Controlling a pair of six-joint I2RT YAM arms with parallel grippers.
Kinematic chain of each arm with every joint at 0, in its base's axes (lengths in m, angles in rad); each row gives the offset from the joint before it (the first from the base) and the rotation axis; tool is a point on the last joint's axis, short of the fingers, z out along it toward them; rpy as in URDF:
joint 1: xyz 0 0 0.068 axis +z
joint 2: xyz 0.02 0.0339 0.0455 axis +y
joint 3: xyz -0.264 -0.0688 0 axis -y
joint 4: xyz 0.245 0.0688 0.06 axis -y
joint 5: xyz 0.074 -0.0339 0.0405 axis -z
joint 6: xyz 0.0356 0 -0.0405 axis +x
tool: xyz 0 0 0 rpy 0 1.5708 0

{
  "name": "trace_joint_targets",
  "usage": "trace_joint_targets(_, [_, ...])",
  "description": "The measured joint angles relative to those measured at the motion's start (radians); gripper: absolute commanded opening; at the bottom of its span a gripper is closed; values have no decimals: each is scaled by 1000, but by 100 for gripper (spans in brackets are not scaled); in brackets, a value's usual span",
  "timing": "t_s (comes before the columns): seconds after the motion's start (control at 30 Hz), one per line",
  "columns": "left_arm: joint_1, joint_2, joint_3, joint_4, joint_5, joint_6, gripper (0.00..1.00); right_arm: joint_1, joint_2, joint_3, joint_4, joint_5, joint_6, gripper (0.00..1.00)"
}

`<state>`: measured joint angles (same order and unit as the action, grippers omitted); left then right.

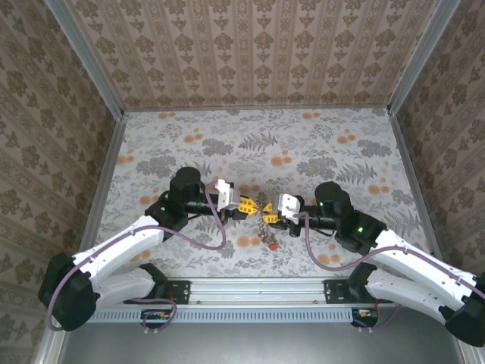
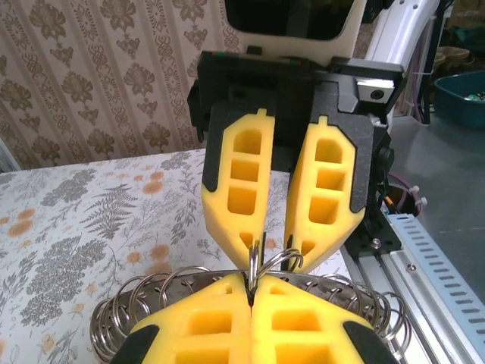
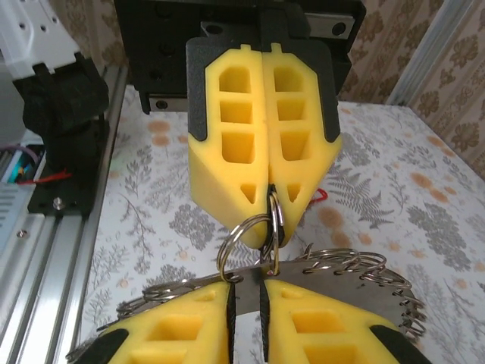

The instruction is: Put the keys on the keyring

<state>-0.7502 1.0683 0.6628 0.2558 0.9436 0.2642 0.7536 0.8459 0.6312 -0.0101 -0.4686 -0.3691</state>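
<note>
The keyring (image 3: 334, 277) is a flat grey metal ring whose rim carries several small wire split rings. My right gripper (image 3: 246, 292) is opening at its edge, and its fingers (image 2: 235, 197) face the left wrist camera. My left gripper (image 2: 251, 282) is shut on one small split ring (image 2: 255, 258) that stands up from the keyring (image 2: 192, 287). In the top view both grippers meet tip to tip, left gripper (image 1: 250, 205) and right gripper (image 1: 267, 209). The keys (image 1: 267, 227) dangle below them, a red-headed one (image 1: 271, 244) lowest. A red bit (image 3: 323, 196) shows behind the left gripper's fingers (image 3: 227, 174).
A floral-patterned table (image 1: 258, 144) is walled by patterned panels. An aluminium rail (image 1: 258, 292) runs along the near edge by the arm bases. Cables loop beside both arms.
</note>
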Motion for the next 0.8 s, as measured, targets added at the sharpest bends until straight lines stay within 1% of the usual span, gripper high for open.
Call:
trace_joint_targets(0.4, [3, 0, 1, 37, 55, -30, 0, -38, -20, -14, 133, -90, 79, 22])
trace_joint_targets(0.7, [3, 1, 1, 72, 55, -57, 0, -47, -15, -13, 142, -117, 87, 22])
trace_joint_targets(0.8, [3, 1, 1, 90, 55, -72, 0, -58, -15, -13, 150, -127, 93, 21])
